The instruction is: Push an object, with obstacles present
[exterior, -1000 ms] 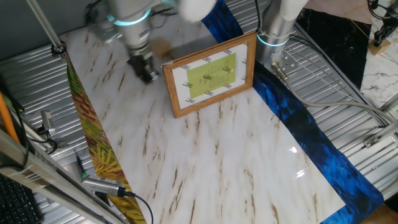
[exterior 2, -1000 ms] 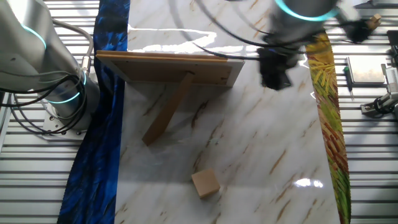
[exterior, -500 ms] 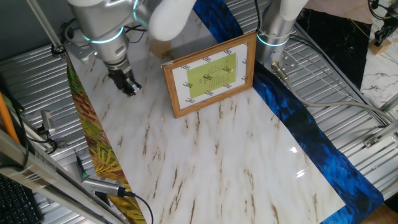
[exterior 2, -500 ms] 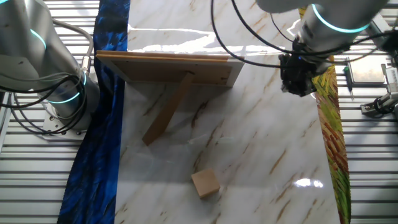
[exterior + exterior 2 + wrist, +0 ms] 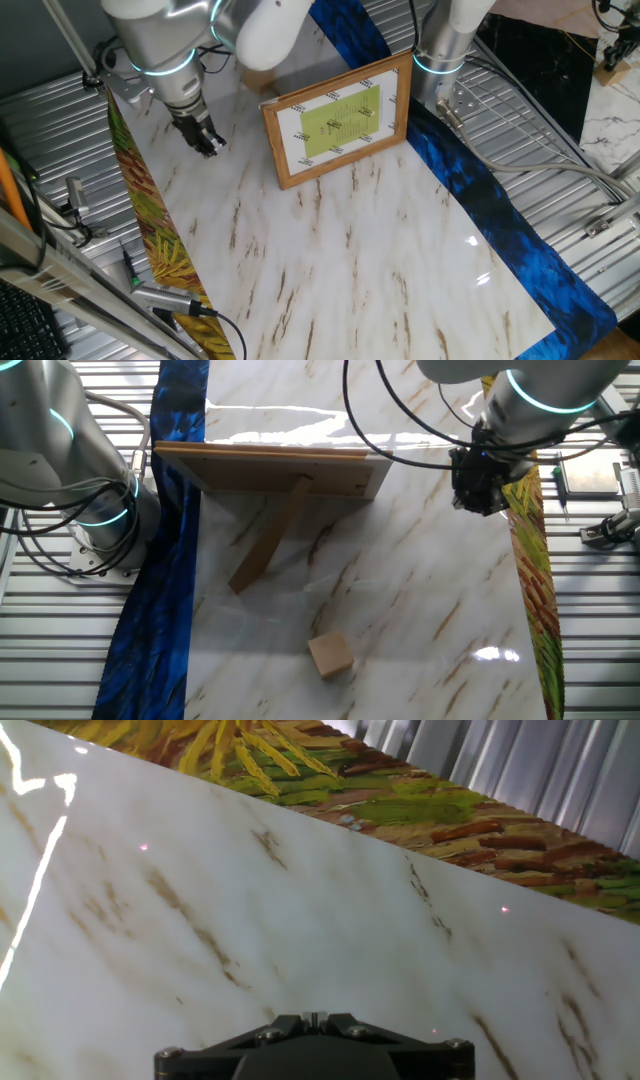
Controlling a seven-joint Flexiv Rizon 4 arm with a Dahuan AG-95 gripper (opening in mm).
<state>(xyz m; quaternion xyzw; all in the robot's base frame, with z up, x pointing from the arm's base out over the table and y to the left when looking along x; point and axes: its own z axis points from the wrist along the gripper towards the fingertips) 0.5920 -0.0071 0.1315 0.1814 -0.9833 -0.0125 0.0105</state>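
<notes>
My gripper [image 5: 207,143] hangs low over the marble tabletop [image 5: 340,260], close to the edge where the yellow-green leaf-patterned strip [image 5: 150,240] runs; in the other fixed view the same gripper [image 5: 478,495] sits at the right side of the slab, just beside that strip [image 5: 535,590]; my jaws stand together; nothing is visibly held

The wooden cube [image 5: 331,656] lies on the marble near the lower edge of the other fixed view, well apart from my gripper and to the lower left of it; the cube touches nothing and rests flat with one corner turned toward the camera; the hand view does not contain the cube, only bare veined marble [image 5: 250,930] and the leaf-patterned strip [image 5: 400,800] beyond it

The picture frame [image 5: 338,120] stands tilted back on its rear prop [image 5: 270,545], between the cube's area and the far blue strip [image 5: 160,590]; my gripper is beside one end of the frame, apart from it; a second arm's base [image 5: 445,50] stands behind the frame's far corner
</notes>
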